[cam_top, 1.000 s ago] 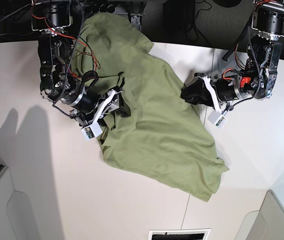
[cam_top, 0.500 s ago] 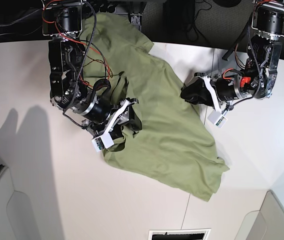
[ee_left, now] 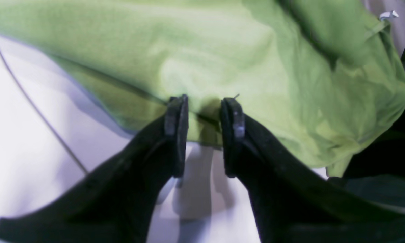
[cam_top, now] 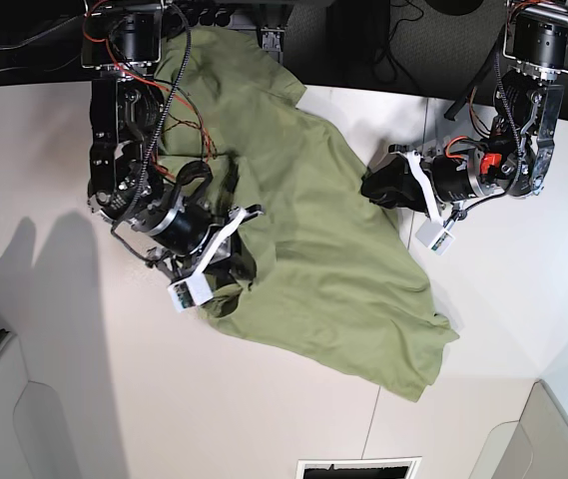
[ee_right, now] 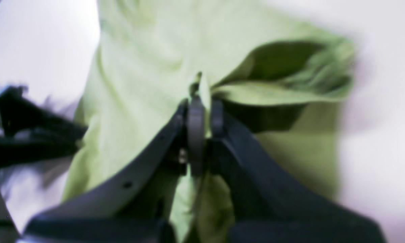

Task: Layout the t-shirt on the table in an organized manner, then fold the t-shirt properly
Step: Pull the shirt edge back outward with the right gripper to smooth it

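The olive green t-shirt (cam_top: 323,230) lies rumpled and slanting across the white table (cam_top: 84,379), from the far edge toward the near right. My right gripper (cam_top: 236,261) is at the shirt's left edge. Its wrist view shows the right gripper (ee_right: 206,104) shut on a raised fold of the t-shirt (ee_right: 148,67). My left gripper (cam_top: 371,188) rests at the shirt's right edge. In its wrist view the left gripper (ee_left: 205,108) has its jaws apart, their tips at the hem of the t-shirt (ee_left: 222,50) without pinching it.
Grey bins stand at the near left corner (cam_top: 4,419) and the near right corner (cam_top: 553,429). A vent slot (cam_top: 358,467) sits at the table's front edge. A thin dark seam line (ee_left: 37,104) crosses the tabletop. Cables and dark equipment crowd the far edge.
My right gripper swung over the shirt's left edge, drew back a little toward the near left and shut on a fold of cloth. The left arm has not moved.
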Motion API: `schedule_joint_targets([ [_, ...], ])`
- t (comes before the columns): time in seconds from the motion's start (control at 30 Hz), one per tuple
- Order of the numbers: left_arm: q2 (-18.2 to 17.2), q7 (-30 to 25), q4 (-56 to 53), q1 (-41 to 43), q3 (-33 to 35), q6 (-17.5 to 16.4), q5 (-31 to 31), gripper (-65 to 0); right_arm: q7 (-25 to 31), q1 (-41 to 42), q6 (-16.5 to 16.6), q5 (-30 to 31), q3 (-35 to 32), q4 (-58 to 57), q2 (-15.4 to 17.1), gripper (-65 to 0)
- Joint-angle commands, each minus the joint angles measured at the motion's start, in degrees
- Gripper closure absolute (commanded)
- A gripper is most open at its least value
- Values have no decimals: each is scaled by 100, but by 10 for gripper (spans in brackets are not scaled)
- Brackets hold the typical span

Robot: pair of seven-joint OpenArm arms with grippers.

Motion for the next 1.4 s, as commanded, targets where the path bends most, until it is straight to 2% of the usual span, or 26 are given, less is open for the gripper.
schedule_joint_targets([
  [0.0,-70,-7,52,-59,-26,-32,87,-203,170,109,68,116,146,286,68,0],
  [0.07,-70,-2,52,-59,-26,-32,164,-203,127,109,70,118,391,568,267,0],
  [0.27,-70,-9,52,-61,-26,-32,208,-203,125,105,66,116,1025,673,1139,0],
  [0.4,-68,-11,52,-63,-26,-32,199,-203,133,105,-74,120,1543,664,1469,0],
  [0.43,-68,-11,52,-63,-26,-32,199,-203,131,105,-90,122,1652,654,1513,-32],
  [0.53,-70,-11,52,-63,-26,-32,90,-203,107,61,-205,142,1834,621,1552,-340],
  [0.57,-68,-11,52,-63,-26,-32,55,-203,59,57,-240,157,1840,621,1552,-401],
  [0.6,-68,-9,52,-63,-26,-32,50,-203,-72,59,-240,238,1843,621,1552,-425],
  [0.8,-72,37,52,-63,-26,-32,61,-203,-658,59,-203,1165,1845,623,1386,-424],
  [0.97,-87,35,52,-66,-28,-32,52,-203,-1182,24,286,1891,1834,623,826,-424],
  [1.07,-122,35,66,-81,-28,-32,-55,-203,-1172,-129,308,2011,1687,623,472,-418],
  [1.13,-238,31,131,-85,-28,-32,-354,-203,-1130,-249,308,1945,1508,623,299,-358],
  [1.17,-304,31,179,-96,-28,-32,-496,-203,-1121,-302,308,1821,1390,623,234,-292],
  [1.27,-431,31,378,-131,-105,-32,-553,-203,-1008,-476,304,1244,951,621,186,-29],
  [1.3,-452,28,411,-164,-153,-32,-516,-203,-911,-518,304,1025,817,621,210,0],
  [1.37,-448,22,413,-245,-306,-32,-387,-230,-874,-564,302,645,634,621,269,0],
])
